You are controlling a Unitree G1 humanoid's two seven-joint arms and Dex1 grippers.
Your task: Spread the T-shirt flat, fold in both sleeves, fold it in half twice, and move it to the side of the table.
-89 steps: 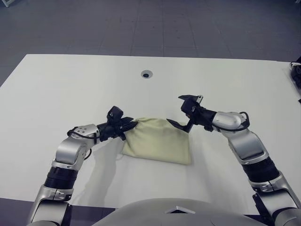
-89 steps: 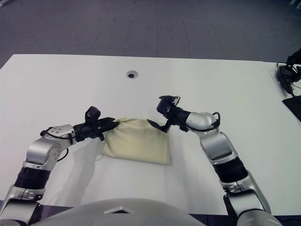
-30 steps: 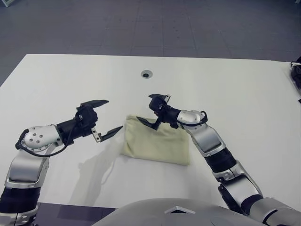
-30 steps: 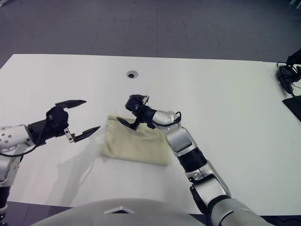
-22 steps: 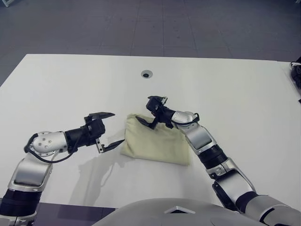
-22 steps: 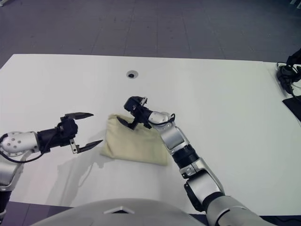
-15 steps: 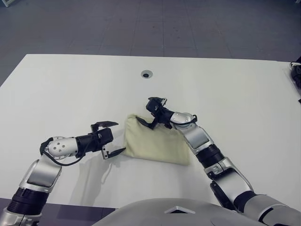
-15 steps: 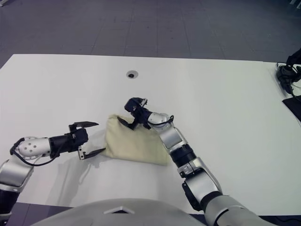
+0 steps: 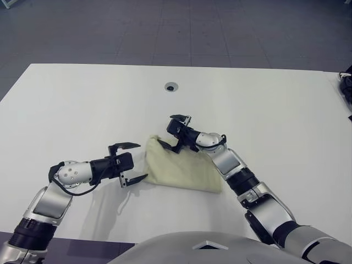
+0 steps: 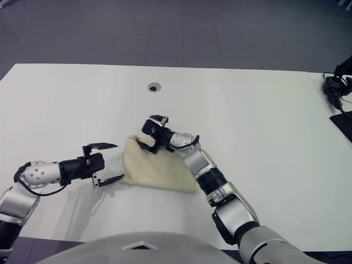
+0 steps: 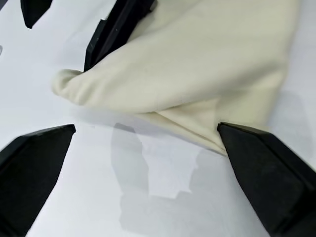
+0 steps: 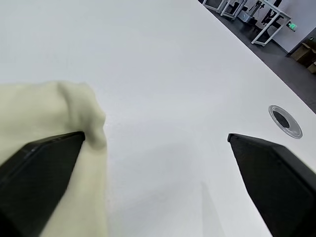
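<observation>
Pale-yellow T-shirt (image 9: 187, 169) sits as a compact folded rectangle on the white table (image 9: 66, 104), about mid-width and toward the near edge. We see its far-left corner bunched into a rounded lump, not lying flat.

Right gripper (image 9: 168, 129) is over that corner, jaws spread wide and empty. Its lower finger (image 12: 34, 168) rests against the bunched cloth. The upper one is off the fabric, above bare table.

Left gripper (image 9: 142, 160) hovers low just beside the shirt's left edge, jaws also wide apart and empty. In the left wrist view one fingertip (image 11: 256, 163) sits right at the edge of the near-left corner; we can't tell whether it touches. The other finger is over bare table, apart from the cloth.

Round cable port (image 9: 171, 86) is in the tabletop well beyond the shirt. Dark cables (image 10: 336, 82) lie at the table's right edge, far from both arms.
</observation>
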